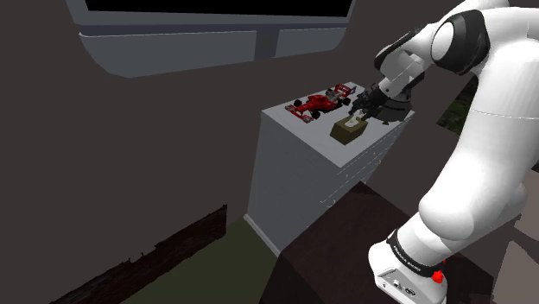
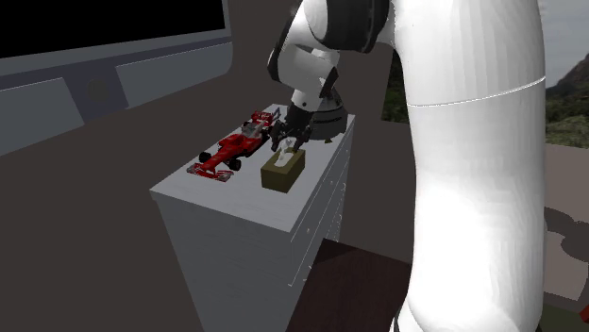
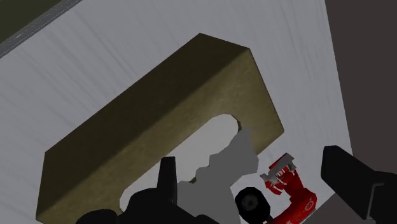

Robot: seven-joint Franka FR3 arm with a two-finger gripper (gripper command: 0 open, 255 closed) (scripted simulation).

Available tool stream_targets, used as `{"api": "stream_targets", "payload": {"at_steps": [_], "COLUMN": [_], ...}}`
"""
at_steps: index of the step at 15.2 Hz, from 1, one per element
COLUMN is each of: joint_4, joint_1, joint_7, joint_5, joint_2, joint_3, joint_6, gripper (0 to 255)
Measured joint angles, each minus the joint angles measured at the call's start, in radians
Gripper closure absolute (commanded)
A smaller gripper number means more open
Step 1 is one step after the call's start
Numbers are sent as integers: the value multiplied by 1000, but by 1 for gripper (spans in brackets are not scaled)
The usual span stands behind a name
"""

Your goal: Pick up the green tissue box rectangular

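Two black fingers (image 3: 347, 178) of the gripper (image 3: 250, 162) stand wide apart, holding nothing, over an olive-green tissue box (image 3: 159, 121). The box lies flat on a white chest of drawers (image 2: 227, 245), just beside a red toy racing car (image 2: 231, 151). One finger hangs above the box's top rather than its side. Descending, it might jam there, or the other might nudge the car. No writing is readable.

1. The tissue box (image 3: 159, 108) is rendered matt olive, with a faintly grainy face.
2. Its tissue (image 3: 222, 162) is drawn flat grey and jagged-edged.
3. The toy racing car (image 1: 321, 104), at ten o'clock of the box, is shown in glossy red.
4. The cabinet top (image 3: 95, 63) is seen matt and faintly streaked.
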Motion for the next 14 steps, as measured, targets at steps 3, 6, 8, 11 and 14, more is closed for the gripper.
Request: {"api": "stream_targets", "payload": {"at_steps": [3, 6, 8, 11, 14], "joint_4": [-4, -4, -5, -7, -5], "joint_1": [-6, -4, -5, -5, -3], "joint_7": [-20, -22, -22, -24, -18], "joint_5": [23, 27, 27, 28, 23], "joint_2": [23, 22, 21, 21, 18], "joint_3": [11, 14, 14, 14, 11], "joint_6": [18, 17, 19, 20, 17], "gripper": [255, 255, 255, 255, 255]}}
